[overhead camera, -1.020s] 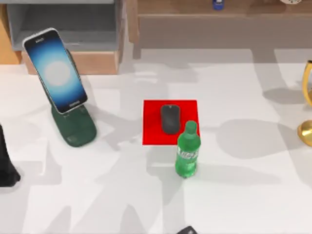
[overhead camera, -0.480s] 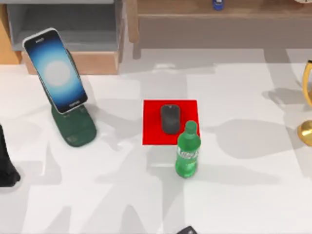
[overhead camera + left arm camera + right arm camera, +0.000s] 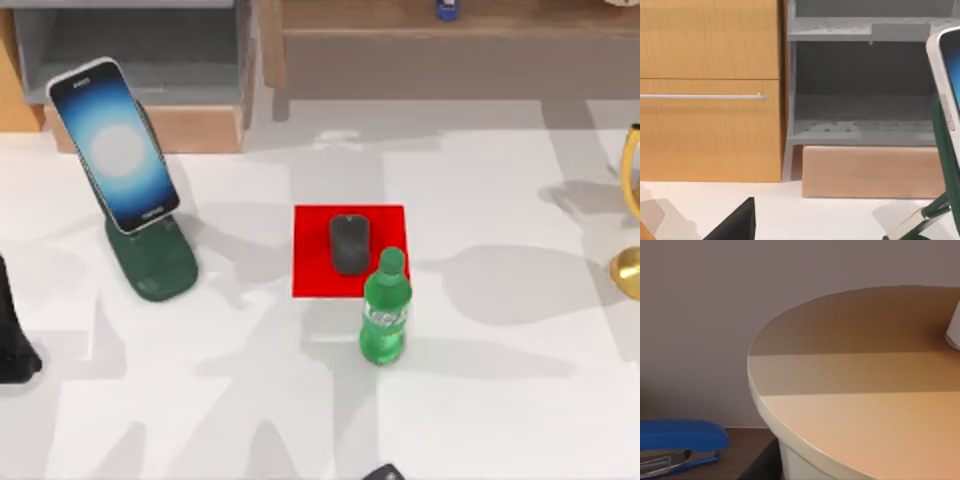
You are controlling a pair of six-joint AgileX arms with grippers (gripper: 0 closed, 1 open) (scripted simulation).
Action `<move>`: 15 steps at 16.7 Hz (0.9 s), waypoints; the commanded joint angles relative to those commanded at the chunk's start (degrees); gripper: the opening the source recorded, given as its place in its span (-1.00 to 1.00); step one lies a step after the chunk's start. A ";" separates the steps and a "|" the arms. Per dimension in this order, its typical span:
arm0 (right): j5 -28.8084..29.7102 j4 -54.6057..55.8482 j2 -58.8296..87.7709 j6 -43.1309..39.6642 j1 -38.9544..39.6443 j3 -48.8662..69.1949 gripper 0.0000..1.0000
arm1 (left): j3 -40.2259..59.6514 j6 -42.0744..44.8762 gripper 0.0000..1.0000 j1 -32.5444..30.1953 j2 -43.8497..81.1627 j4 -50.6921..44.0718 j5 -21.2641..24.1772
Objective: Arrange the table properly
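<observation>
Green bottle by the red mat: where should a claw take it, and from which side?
Grip the green bottle around its body below the cap, probably coming from the top view's right. It stands upright on the table, its top overlapping the red mat that holds the black mouse, so the right looks more open.

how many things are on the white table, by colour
green: 2, the bottle and the phone stand
red: 1, the square mat
black/dark: 2, the mouse and an item at the bottom edge
white: 1, the phone
gold: 1, an object at the right edge
total: 7
</observation>
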 joint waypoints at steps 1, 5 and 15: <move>0.00 0.00 0.00 0.00 0.00 0.00 -1.00 | 0.00 0.00 1.00 0.00 0.00 0.00 0.00; 0.00 0.00 0.00 0.00 0.00 0.00 -0.40 | 0.00 0.00 1.00 0.00 0.00 0.00 0.00; 0.00 0.00 0.00 0.00 0.00 0.00 1.00 | 0.00 0.00 1.00 0.00 0.00 0.00 0.00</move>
